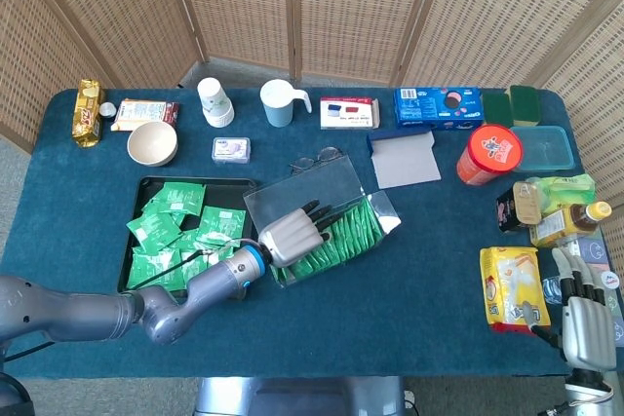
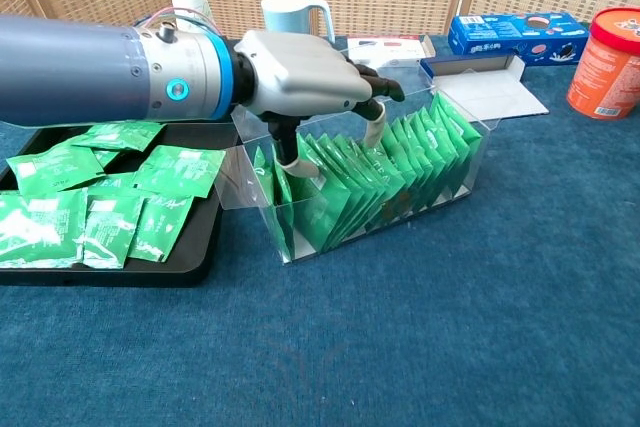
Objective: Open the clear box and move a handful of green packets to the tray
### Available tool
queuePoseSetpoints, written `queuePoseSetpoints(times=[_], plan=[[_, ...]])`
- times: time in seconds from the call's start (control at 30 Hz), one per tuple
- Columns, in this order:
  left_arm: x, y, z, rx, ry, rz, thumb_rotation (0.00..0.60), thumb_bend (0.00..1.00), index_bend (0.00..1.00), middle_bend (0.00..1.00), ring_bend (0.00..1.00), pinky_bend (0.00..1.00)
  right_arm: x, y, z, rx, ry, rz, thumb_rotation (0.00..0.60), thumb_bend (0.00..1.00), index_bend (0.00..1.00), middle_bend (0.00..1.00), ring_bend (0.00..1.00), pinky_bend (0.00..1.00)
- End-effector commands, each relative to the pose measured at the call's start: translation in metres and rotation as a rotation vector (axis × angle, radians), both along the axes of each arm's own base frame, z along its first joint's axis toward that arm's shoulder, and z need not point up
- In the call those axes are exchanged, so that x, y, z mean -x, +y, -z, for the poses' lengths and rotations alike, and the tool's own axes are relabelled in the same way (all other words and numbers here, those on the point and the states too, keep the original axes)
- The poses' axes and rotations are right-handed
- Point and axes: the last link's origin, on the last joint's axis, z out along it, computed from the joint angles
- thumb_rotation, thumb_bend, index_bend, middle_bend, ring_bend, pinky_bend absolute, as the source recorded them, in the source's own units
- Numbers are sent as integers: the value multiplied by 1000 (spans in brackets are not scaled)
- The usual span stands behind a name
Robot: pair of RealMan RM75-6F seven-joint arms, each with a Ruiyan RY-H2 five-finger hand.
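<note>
table [image 1: 409,270] blue cloth | tray [image 1: 146,185] | clear box [image 1: 385,211] | bowl [image 1: 152,143] | mug [image 1: 280,102]

Green packets [image 2: 345,182] are showing white print inside the clear box [image 2: 455,162]; a black tray [image 1: 146,187] is sitting on dark-blue cloth [image 2: 450,327]; an orange-red tub [image 1: 488,154] is wearing a cartoon label.

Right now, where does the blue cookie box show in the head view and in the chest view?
Head view: blue cookie box at the table's far edge, right of centre.
Chest view: top right, left of the orange tub.
Shared landmark: the clear box of green packets, nearer than it.
</note>
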Motion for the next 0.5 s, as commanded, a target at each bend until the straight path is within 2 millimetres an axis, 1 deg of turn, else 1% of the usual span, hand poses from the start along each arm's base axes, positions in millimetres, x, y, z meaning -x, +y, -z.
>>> queuePoseSetpoints(times=[0.03,0.2,0.4,0.5], plan=[[-1,1,3,-3,-2,-3,600,274,296,0,0,87,0,0,0,-1,0,3,600,347,0,20,0,49],[0,2,7,-5,21,4,600,274,340,0,0,87,0,0,-1,3,3,1,600,347,0,19,0,49],[1,2,4,4,59,2,595,274,336,0,0,84,-1,0,-1,2,3,2,600,347,0,19,0,49],[2,2,-1,11,85,-1,586,273,332,0,0,81,-1,1,-1,3,4,4,600,347,0,19,0,49]])
